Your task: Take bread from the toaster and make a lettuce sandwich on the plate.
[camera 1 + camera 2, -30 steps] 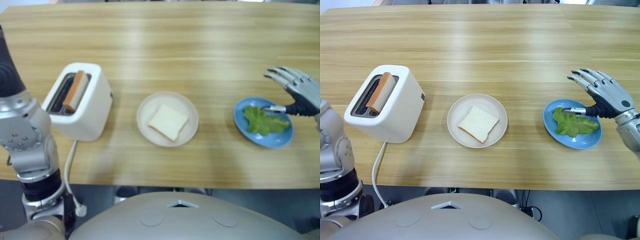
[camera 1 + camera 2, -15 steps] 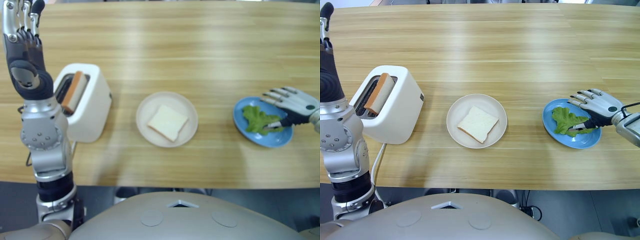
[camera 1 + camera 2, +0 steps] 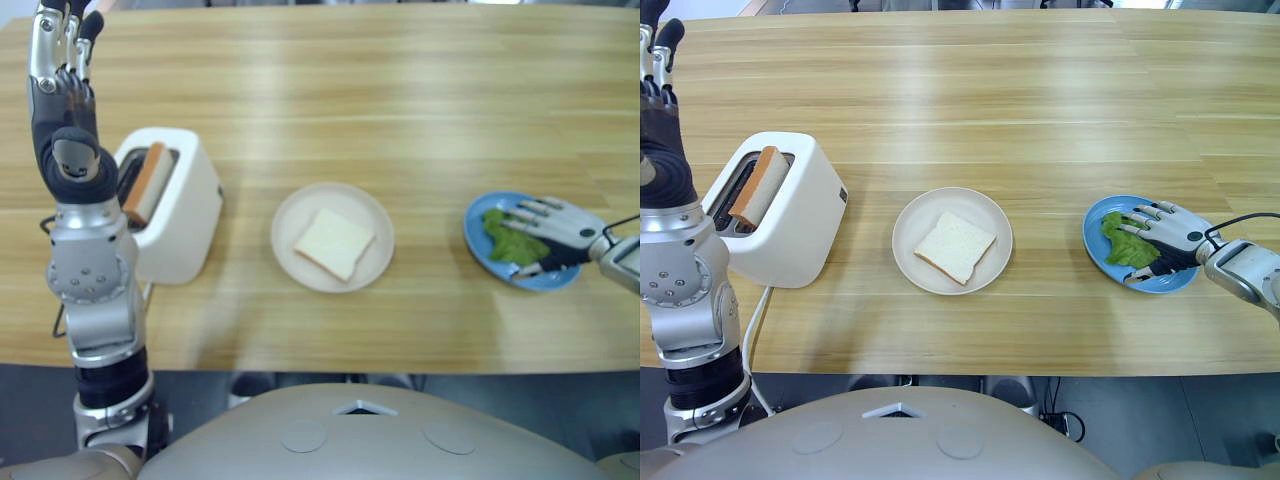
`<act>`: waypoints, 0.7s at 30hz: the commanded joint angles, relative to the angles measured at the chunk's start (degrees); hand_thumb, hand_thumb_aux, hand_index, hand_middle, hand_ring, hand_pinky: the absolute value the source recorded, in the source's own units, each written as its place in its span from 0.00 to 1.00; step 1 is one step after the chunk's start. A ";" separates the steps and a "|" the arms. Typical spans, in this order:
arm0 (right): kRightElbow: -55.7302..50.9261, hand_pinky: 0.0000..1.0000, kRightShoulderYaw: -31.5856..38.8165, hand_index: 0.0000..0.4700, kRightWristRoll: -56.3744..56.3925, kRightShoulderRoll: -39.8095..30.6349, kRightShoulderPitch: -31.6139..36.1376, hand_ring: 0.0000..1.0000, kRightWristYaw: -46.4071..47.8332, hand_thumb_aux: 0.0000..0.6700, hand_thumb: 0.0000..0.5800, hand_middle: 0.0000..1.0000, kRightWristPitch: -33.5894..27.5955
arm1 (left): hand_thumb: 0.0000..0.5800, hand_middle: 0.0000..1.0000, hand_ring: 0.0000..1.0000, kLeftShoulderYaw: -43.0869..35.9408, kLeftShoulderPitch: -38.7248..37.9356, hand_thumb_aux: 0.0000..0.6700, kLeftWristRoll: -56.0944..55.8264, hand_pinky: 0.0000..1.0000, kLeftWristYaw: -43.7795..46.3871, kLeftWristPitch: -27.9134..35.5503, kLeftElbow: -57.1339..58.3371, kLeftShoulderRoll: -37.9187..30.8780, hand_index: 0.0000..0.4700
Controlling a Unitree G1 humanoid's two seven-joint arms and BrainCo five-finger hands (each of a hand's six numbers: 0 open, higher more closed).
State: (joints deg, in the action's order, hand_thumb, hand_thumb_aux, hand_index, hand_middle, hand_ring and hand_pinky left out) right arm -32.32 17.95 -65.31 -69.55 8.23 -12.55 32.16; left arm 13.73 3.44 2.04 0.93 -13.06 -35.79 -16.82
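While the left eye view is up, I count from my left side. One white toaster (image 3: pixel 185 215) stands on the wooden table (image 3: pixel 400 100), with one slice of toast (image 3: pixel 147 183) upright in the slot nearer the table's middle. My left hand (image 3: pixel 65 120) is raised over the toaster's outer edge, fingers straight and pointing up, holding nothing. Near the table's middle sits one cream plate (image 3: pixel 340 195) carrying one slice of white bread (image 3: pixel 334 243), lying flat and turned corner-on. Bread total: two slices. Plates total: two, the second being blue, at my right.

Right eye view: the blue plate (image 3: pixel 1108 274) holds one lettuce leaf (image 3: pixel 1118 245), lying flat. My right hand (image 3: pixel 1170 235) lies palm down on the outer part of the leaf, fingers nearly straight and spread across it, thumb by the plate's near rim; nothing is clasped or lifted. One white cord (image 3: pixel 750 335) runs from the toaster over the table's near edge. The plates are well apart.
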 commanded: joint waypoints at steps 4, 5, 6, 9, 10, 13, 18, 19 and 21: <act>-10.11 0.00 6.46 0.00 -3.30 3.06 6.36 0.00 -4.67 0.00 0.00 0.00 -0.30 | 0.00 0.00 0.00 0.65 -0.54 0.00 0.40 0.00 0.92 0.41 0.99 0.11 0.00; -11.78 0.00 7.34 0.00 -3.35 3.49 7.59 0.00 -5.57 0.00 0.00 0.00 0.12 | 0.00 0.00 0.00 0.67 -0.52 0.00 0.39 0.00 0.95 0.47 0.97 0.13 0.00; -13.06 0.00 7.76 0.00 -3.08 3.78 8.54 0.00 -6.41 0.00 0.00 0.00 0.88 | 0.00 0.00 0.00 0.70 -0.49 0.00 0.40 0.00 0.98 0.55 0.89 0.11 0.00; -15.15 0.00 8.40 0.00 -1.82 3.56 9.87 0.00 -8.77 0.00 0.00 0.00 2.12 | 0.00 0.00 0.00 0.79 -0.15 0.00 0.03 0.00 1.34 0.51 1.06 -0.19 0.00; -15.48 0.00 8.53 0.00 -1.65 3.34 10.16 0.00 -9.55 0.00 0.00 0.00 2.25 | 0.00 0.00 0.00 0.83 -0.12 0.00 -0.03 0.00 1.43 0.50 1.05 -0.24 0.00; -17.15 0.00 8.54 0.00 -1.09 2.77 11.81 0.00 -11.62 0.00 0.00 0.00 3.55 | 0.00 0.00 0.00 1.05 -0.21 0.00 -0.09 0.00 1.69 0.52 0.93 -0.25 0.00; -18.85 0.00 8.80 0.00 0.24 2.64 13.01 0.00 -13.96 0.00 0.00 0.00 6.26 | 0.00 0.00 0.00 1.18 -0.36 0.00 -0.13 0.00 2.08 0.60 0.68 -0.07 0.00; -18.87 0.00 8.65 0.00 1.19 2.62 13.10 0.00 -14.22 0.00 0.00 0.00 7.45 | 0.00 0.00 0.00 1.11 -0.37 0.00 -0.09 0.00 2.12 0.60 0.62 -0.04 0.00; -18.70 0.00 8.86 0.00 1.56 2.30 13.37 0.00 -14.62 0.00 0.00 0.00 7.95 | 0.00 0.00 0.00 0.98 -0.40 0.00 -0.04 0.00 2.20 0.59 0.52 0.00 0.00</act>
State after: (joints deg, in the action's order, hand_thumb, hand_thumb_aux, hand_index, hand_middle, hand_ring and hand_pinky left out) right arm -50.96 26.54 -64.84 -66.33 21.00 -26.75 38.73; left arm 14.56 3.21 1.96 2.63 -12.97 -35.42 -16.83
